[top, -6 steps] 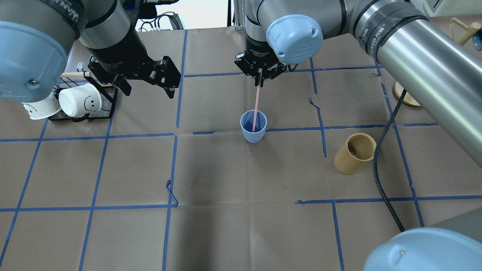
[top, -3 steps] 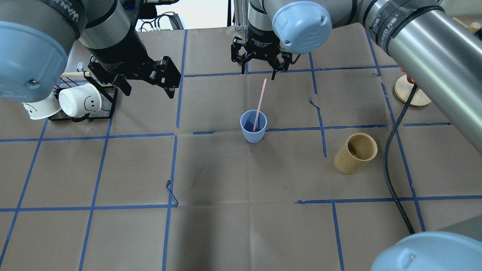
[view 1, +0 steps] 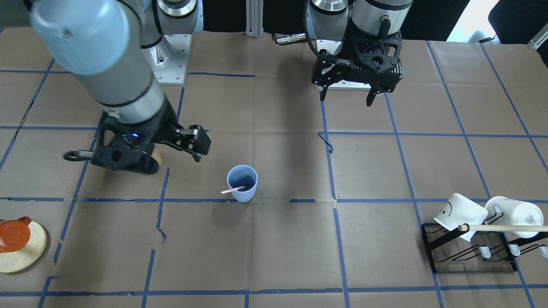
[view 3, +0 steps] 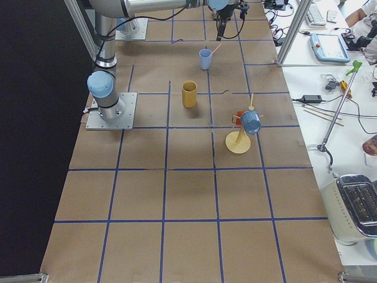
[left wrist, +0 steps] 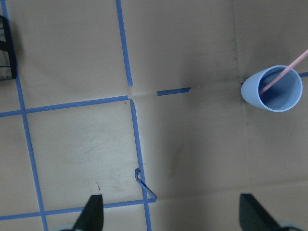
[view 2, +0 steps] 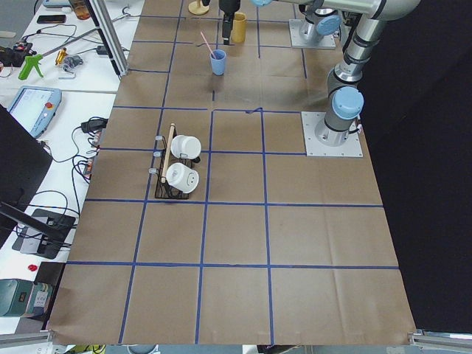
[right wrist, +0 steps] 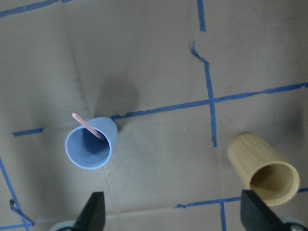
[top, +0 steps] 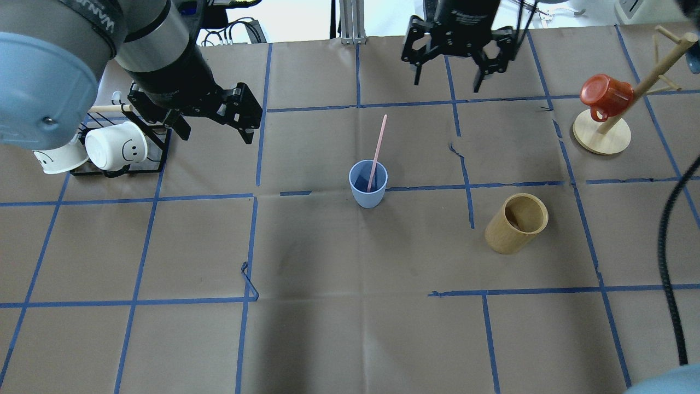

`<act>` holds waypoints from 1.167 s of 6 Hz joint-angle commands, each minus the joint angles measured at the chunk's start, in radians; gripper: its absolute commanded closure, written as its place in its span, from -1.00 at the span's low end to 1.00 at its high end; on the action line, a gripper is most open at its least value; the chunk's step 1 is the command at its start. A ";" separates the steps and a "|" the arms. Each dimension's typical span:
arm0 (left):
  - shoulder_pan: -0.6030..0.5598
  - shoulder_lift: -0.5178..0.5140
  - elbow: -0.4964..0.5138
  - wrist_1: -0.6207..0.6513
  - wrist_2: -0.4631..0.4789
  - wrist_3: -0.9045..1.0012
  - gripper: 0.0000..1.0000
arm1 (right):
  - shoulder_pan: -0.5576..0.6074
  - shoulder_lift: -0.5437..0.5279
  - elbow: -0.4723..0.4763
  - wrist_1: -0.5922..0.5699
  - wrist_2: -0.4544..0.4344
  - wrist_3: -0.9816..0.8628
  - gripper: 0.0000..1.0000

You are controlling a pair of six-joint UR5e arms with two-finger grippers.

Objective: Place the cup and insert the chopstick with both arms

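The light-blue cup (top: 368, 186) stands upright near the table's middle. It also shows in the front view (view 1: 242, 184) and in both wrist views (left wrist: 272, 89) (right wrist: 91, 143). The pale-pink chopstick (top: 378, 145) stands in it, leaning on the rim with its top tilted away from the robot (view 1: 231, 190). My right gripper (top: 447, 83) is open and empty, high above the table to the right of the cup. My left gripper (top: 216, 131) is open and empty, raised to the left of the cup.
A tan wooden cup (top: 515, 223) stands right of the blue cup. A wooden mug tree (top: 600, 137) with a red mug is at the far right. A black rack (top: 117, 167) with white smiley mugs and a dowel is at the left. A black cable (top: 667, 246) hangs on the right.
My right gripper opened and let go of the chopstick, then rose and moved back to the right. The chopstick tipped to lean in the cup. The left arm has not moved.
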 commanded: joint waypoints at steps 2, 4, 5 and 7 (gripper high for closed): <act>0.002 0.000 0.000 0.000 0.000 0.000 -0.96 | -0.041 -0.246 0.325 -0.095 -0.059 -0.018 -1.00; 0.002 0.000 0.000 0.000 0.000 0.000 -0.96 | -0.039 -0.281 0.363 -0.161 -0.131 -0.013 -1.00; 0.002 0.000 0.000 0.000 0.000 0.000 -0.96 | -0.036 -0.250 0.293 -0.142 -0.127 -0.013 -1.00; 0.002 0.000 -0.002 0.000 0.000 0.000 -0.96 | -0.035 -0.221 0.256 -0.107 -0.123 -0.013 -1.00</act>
